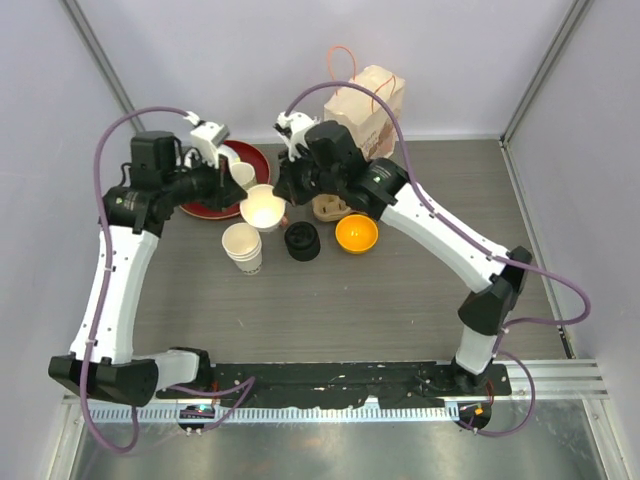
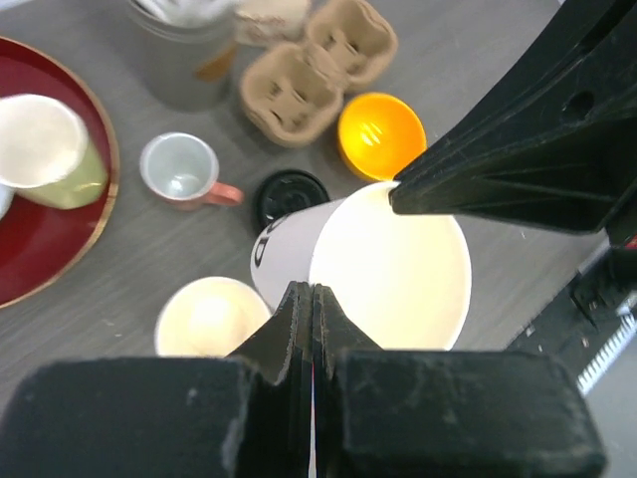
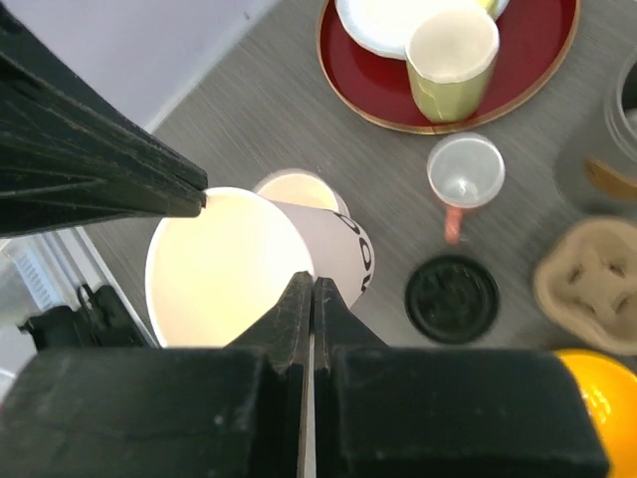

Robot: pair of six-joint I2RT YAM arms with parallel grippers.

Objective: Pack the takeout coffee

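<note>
Paper cup [image 2: 388, 269] hangs tilted; only wrist views show the pink-handled cup [image 2: 179, 167].

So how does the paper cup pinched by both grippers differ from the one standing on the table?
The held cup is steeply tilted; the standing cup sits upright on the table. The left gripper and right gripper pinch the held cup's rim; the standing cup is untouched. Both are cream-white, lidless, empty.

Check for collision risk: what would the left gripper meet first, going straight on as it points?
Probably the right gripper, pinching the far rim of the paper cup both hold; depth is unclear.
</note>
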